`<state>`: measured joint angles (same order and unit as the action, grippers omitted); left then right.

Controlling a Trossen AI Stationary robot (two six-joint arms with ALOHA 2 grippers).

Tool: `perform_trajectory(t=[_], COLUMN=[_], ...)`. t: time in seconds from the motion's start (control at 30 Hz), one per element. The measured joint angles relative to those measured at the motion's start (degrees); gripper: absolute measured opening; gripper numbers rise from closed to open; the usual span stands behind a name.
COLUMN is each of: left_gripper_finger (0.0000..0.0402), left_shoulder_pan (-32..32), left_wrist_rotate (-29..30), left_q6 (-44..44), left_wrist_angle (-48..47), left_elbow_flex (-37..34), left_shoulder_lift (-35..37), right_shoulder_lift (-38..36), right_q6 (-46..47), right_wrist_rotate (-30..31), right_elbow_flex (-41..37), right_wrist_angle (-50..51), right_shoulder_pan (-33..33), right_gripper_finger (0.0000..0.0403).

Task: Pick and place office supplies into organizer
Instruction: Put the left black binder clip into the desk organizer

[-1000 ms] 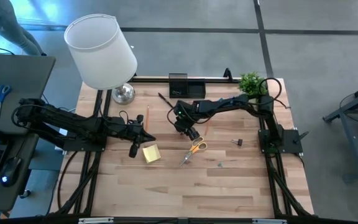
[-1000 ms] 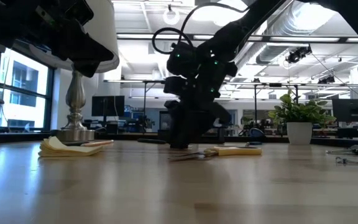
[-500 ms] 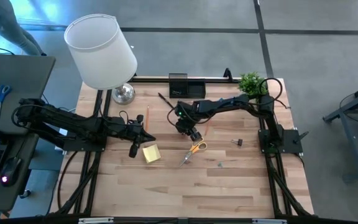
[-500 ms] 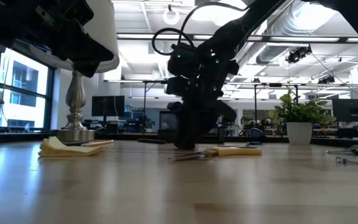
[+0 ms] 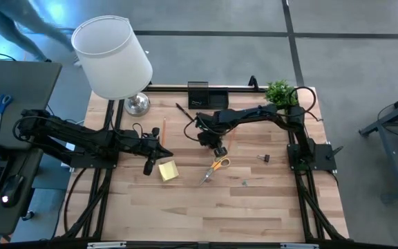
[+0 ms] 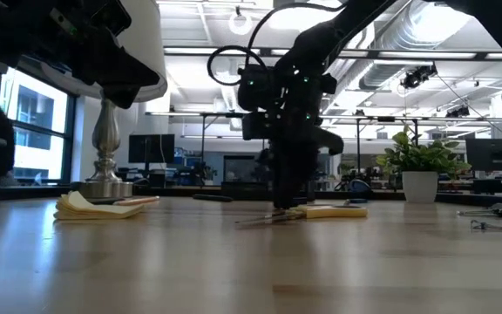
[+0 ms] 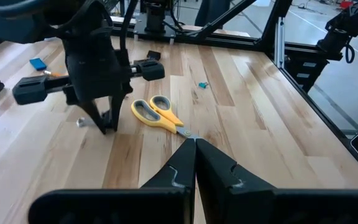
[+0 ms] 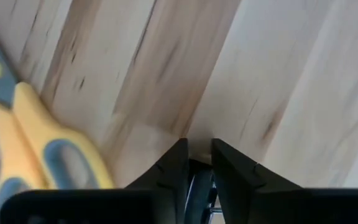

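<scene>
My right gripper (image 5: 218,151) points down at the table's middle, just beside the orange-handled scissors (image 5: 216,166), which lie flat. Its fingers are nearly together around a small dark thing with a silvery wire (image 8: 199,183), which looks like a binder clip. My left gripper (image 5: 147,166) is shut and holds nothing; it hangs above the table next to the yellow sticky-note pad (image 5: 168,170). The black organizer (image 5: 208,98) stands at the far edge. An orange pencil (image 5: 164,128) and a black pen (image 5: 183,111) lie flat on the wood. My right gripper is still closing around the small dark clip-like thing (image 8: 199,183) and does not grip it yet. The fingers come from above, pointing steeply down, with their tips (image 6: 281,206) at the tabletop. Which part of it they will grip, and whether it is clear of the wood, I cannot tell.
A white-shaded lamp (image 5: 112,59) stands at the far left corner and a small green plant (image 5: 280,93) at the far right. Another black binder clip (image 5: 263,158) lies right of the scissors, and a blue eraser (image 7: 37,63) lies farther back. The near half of the table is bare wood.
My right gripper has rolled about its own line and tipped to point more steeply down, edging toward the scissors. Its fingers have drawn from wide apart to nearly together. The scissors and the other things have stayed where they were.
</scene>
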<state>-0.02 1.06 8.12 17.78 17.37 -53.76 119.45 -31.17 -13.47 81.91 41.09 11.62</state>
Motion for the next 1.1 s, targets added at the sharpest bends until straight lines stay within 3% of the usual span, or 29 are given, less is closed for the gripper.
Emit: perform_trajectory(t=[0.17,0.47,0.8,1.1], left_gripper_finger=[0.0001,0.0001,0.0001,0.0001], left_shoulder_pan=[0.00,0.01,0.01,0.01], left_wrist_rotate=[0.00,0.00,0.00,-0.17], left_q6=[0.11,-0.20,-0.81,-0.20], left_wrist_angle=[0.00,0.05,0.48,0.17], left_elbow_flex=[0.00,0.00,0.00,0.00], left_shoulder_lift=[0.00,0.00,-0.01,-0.01], right_shoulder_lift=[-0.09,-0.68,-8.45,-10.38], right_q6=[2.77,2.73,4.59,12.33], right_wrist_rotate=[0.11,5.86,10.76,10.42], right_elbow_flex=[0.02,-0.09,-0.26,-0.40], right_wrist_angle=[1.85,1.88,-0.86,8.61], right_shoulder_pan=[-0.82,-3.29,-3.66,-4.58], right_gripper_finger=[0.0053,0.0050,0.0002,0.0050])
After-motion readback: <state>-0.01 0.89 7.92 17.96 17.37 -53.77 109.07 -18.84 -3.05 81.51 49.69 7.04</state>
